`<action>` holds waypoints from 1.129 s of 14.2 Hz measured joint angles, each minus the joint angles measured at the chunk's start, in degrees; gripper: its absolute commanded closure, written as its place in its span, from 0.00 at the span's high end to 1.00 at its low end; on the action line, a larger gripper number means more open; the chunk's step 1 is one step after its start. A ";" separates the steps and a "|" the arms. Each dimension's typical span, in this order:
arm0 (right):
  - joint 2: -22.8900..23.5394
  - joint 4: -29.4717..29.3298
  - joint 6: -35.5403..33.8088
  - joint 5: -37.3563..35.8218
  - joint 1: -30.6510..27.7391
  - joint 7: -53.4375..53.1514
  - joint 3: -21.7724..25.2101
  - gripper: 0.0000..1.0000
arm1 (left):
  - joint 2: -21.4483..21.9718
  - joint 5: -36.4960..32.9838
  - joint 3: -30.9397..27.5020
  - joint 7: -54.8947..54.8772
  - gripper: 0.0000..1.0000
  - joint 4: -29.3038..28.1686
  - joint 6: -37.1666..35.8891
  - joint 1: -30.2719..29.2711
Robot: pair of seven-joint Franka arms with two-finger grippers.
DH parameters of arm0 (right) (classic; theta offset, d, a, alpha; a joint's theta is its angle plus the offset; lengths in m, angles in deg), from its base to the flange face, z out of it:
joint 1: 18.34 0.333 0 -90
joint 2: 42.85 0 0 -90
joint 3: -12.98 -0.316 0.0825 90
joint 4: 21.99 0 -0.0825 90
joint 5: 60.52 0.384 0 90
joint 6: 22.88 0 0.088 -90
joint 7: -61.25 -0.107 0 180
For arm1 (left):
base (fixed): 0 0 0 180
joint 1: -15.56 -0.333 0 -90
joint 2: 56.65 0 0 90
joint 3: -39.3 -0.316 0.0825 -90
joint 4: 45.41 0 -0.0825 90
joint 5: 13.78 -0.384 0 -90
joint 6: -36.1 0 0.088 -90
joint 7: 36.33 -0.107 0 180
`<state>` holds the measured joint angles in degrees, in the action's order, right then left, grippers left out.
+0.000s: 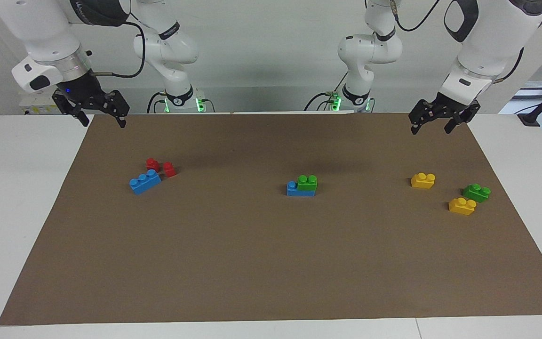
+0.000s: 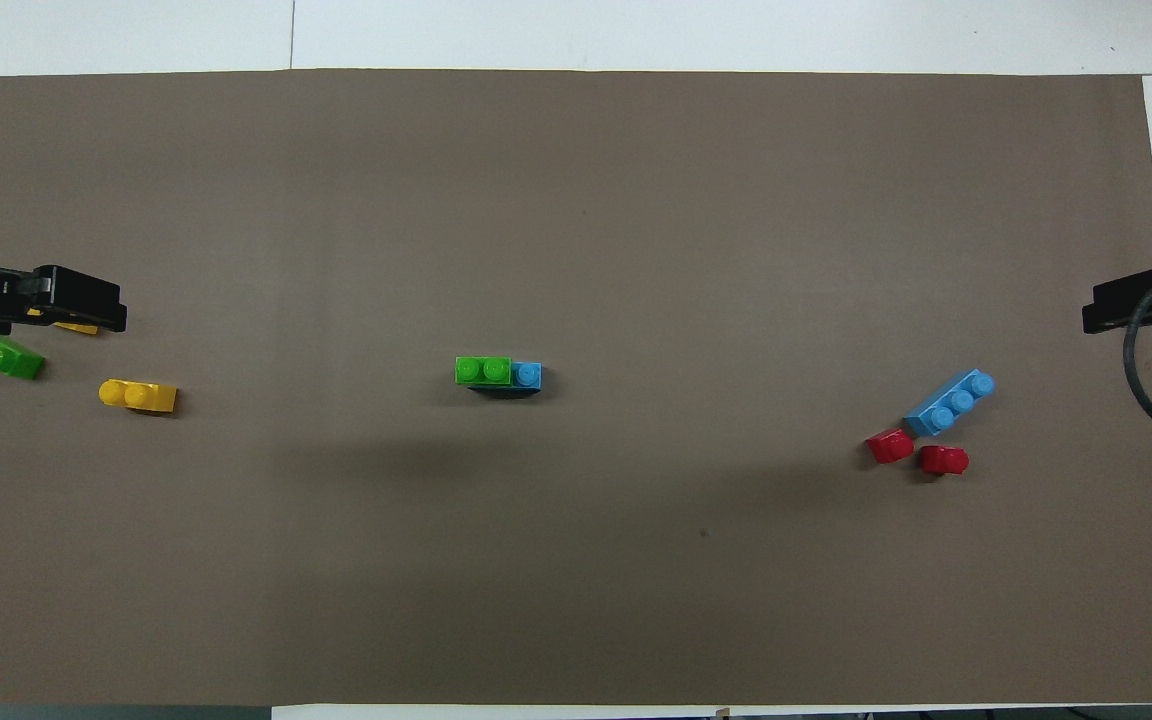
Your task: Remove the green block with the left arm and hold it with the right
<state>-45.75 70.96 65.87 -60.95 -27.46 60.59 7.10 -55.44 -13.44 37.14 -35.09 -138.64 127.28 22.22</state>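
Observation:
The green block [image 1: 307,182] is a bright green two-stud brick stacked on one end of a blue brick [image 1: 292,189] in the middle of the brown mat; it also shows in the overhead view [image 2: 483,370], with the blue brick [image 2: 528,375] sticking out toward the right arm's end. My left gripper [image 1: 432,127] hangs open and empty above the mat's edge at the left arm's end, also in the overhead view [image 2: 86,305]. My right gripper [image 1: 103,121] hangs open and empty at the right arm's end, also in the overhead view [image 2: 1106,312]. Both are far from the block.
At the left arm's end lie two yellow bricks [image 1: 423,180] [image 1: 462,206] and a darker green brick [image 1: 476,192]. At the right arm's end lie a long blue brick [image 1: 145,181] and two small red bricks [image 1: 152,164] [image 1: 170,169].

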 measured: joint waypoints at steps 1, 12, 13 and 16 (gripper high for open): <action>0.00 0.01 0.00 0.00 0.00 0.00 0.00 1.00 | 0.00 0.00 0.00 0.00 1.00 0.00 0.00 0.00; -0.44 2.60 3.27 0.01 -0.84 -8.46 -0.32 0.96 | 0.04 0.00 -0.01 0.02 1.00 0.00 0.08 0.00; -0.62 4.33 5.50 0.03 0.04 -14.06 -0.65 0.96 | 0.06 0.00 -0.04 0.05 1.00 0.00 0.08 -0.02; -0.69 8.97 11.40 0.59 6.96 -35.50 -1.22 0.95 | 0.10 0.00 -0.52 0.07 1.00 0.00 0.08 -0.22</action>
<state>-46.44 79.93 77.27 -60.35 -20.51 25.09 5.89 -55.34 -13.43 36.62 -35.01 -138.64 127.36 22.00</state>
